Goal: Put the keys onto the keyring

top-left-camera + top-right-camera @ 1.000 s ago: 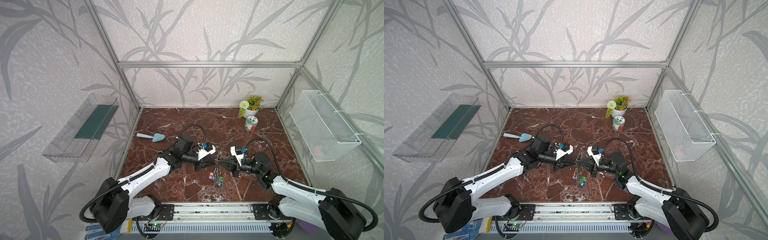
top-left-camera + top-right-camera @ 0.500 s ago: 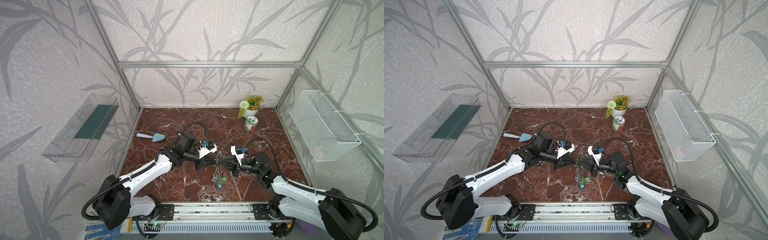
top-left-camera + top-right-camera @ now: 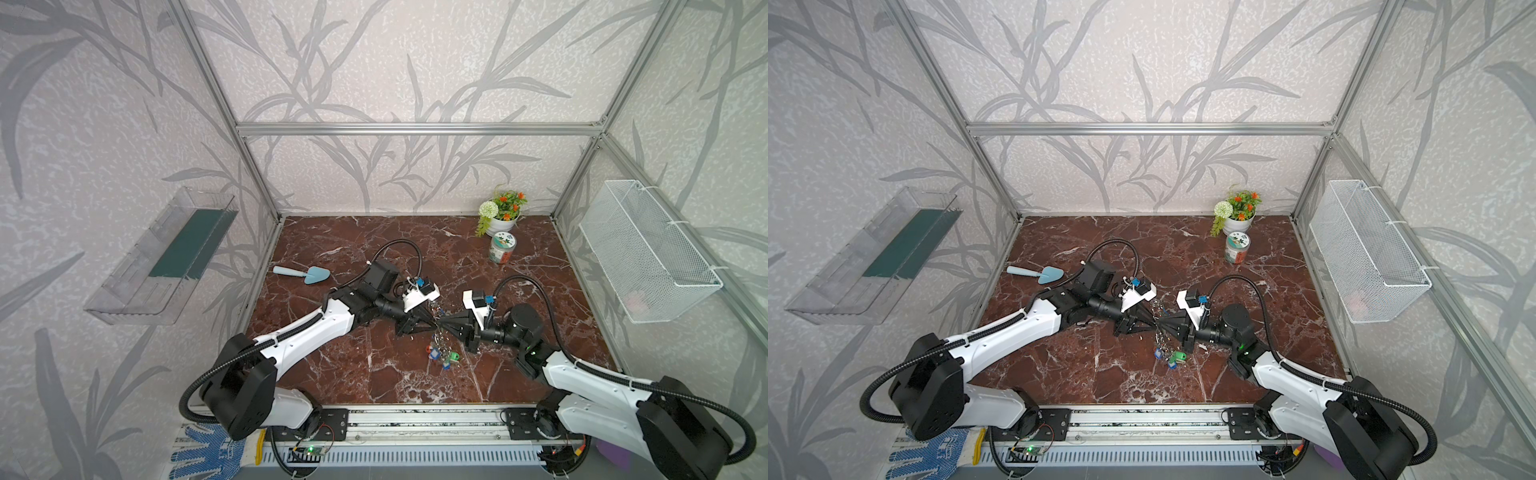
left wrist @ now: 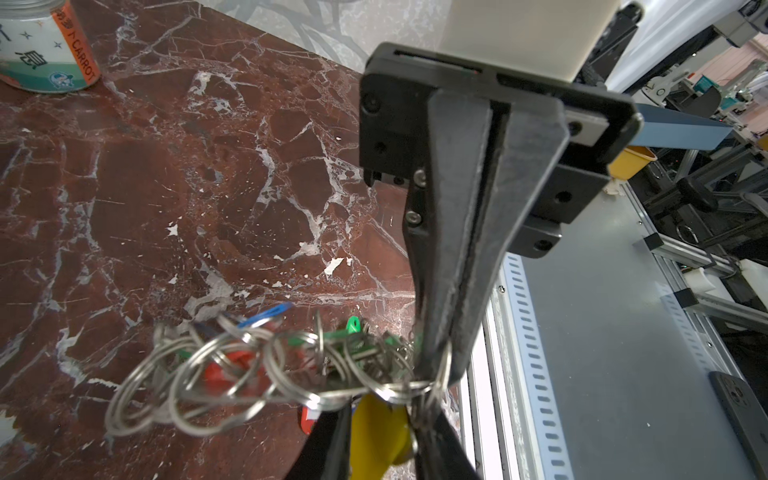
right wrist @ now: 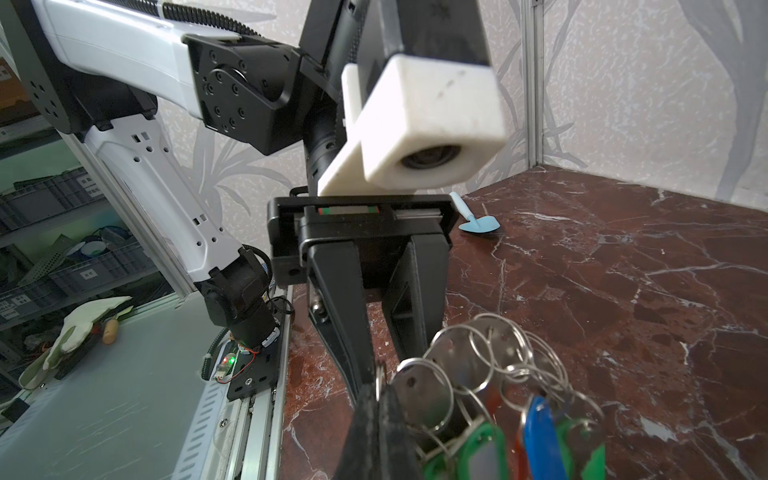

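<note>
left tool: its jaws are opening now and letting go of the keys.
right tool: is clenching the keyring above the table.
keys: hanging at the keyring, between both tools; probably threaded already.

Yellow key tag; white-veined maroon tabletop; pale blue trowel.

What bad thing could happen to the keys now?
1. The left gripper has its jaws apart around the small silvery keys with the yellow plastic tag. I cannot see whether they are threaded on the large thin grey metal keyring. If not, they may drop onto the red-brown marble table.
2. The right gripper pinches that keyring with its fingertips only, so the dangling bunch of coloured-tag keys might slip out.
</note>
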Robot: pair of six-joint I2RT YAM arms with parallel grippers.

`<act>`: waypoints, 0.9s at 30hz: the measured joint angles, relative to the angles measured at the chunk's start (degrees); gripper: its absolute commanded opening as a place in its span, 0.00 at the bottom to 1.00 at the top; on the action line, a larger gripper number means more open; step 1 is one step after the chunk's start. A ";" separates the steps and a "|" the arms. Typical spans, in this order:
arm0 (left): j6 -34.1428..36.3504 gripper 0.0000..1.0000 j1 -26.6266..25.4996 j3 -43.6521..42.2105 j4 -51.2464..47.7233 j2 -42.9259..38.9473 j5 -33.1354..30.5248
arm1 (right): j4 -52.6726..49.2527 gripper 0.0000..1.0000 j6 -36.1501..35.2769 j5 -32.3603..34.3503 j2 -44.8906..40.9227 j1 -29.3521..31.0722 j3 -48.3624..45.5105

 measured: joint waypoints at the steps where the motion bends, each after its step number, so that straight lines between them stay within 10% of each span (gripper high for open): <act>1: -0.26 0.34 0.02 -0.04 0.17 -0.07 -0.24 | 0.11 0.00 0.00 0.02 0.00 0.00 0.00; 5: -1.77 0.31 0.26 -1.20 1.33 -1.44 -2.01 | 0.26 0.00 0.02 0.13 0.00 0.00 0.00; 11: -3.21 0.00 0.48 -5.22 1.90 -8.68 -6.49 | 0.15 0.00 0.07 -0.07 -0.02 0.24 0.00; 27: -4.57 0.00 0.35 -7.45 1.73 -18.14 -8.57 | 1.03 0.00 0.09 -0.52 -0.09 0.61 0.00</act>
